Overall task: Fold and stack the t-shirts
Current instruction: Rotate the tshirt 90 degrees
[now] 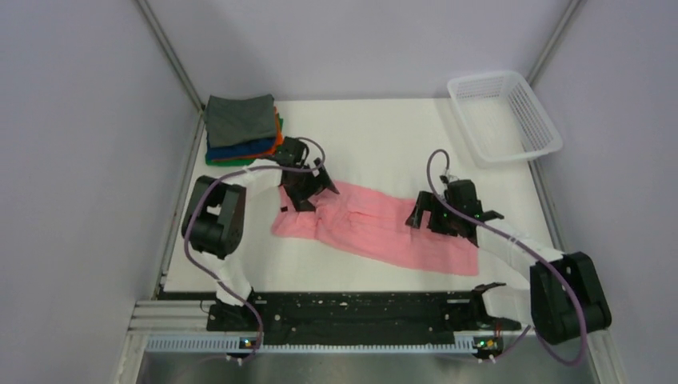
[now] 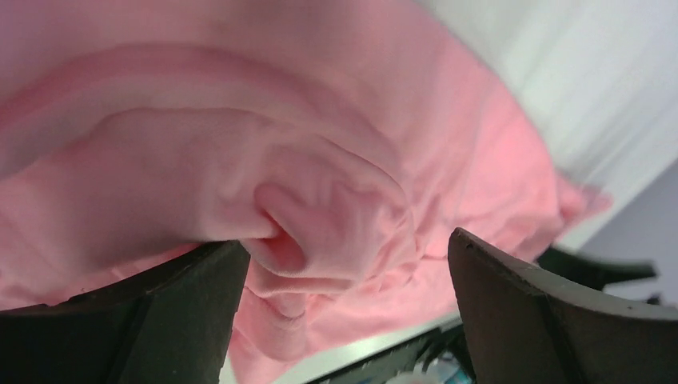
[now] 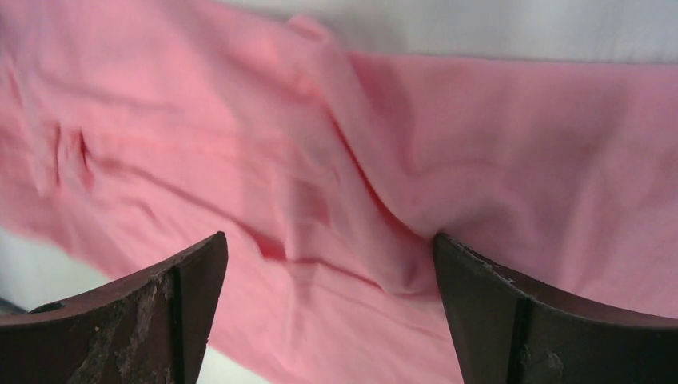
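While the bench (image 1: 384,132) carries everything, the pink t-shirt (image 1: 376,228) lies rumpled across its near middle; the folded t-shirts (image 1: 240,128) sit stacked at the far-left corner. Both the left pincer (image 1: 297,194) and the right pincer (image 1: 426,216) stand released, fingers spread over the pink cloth's opposite ends.

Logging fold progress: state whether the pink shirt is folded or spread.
Partly folded: the pink shirt lies as a long, wrinkled strip.

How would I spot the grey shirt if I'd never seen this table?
Look to the white table's far left corner, where a stack of folded t-shirts sits. The dark grey t-shirt lies on top, the only dull one above brighter colours.
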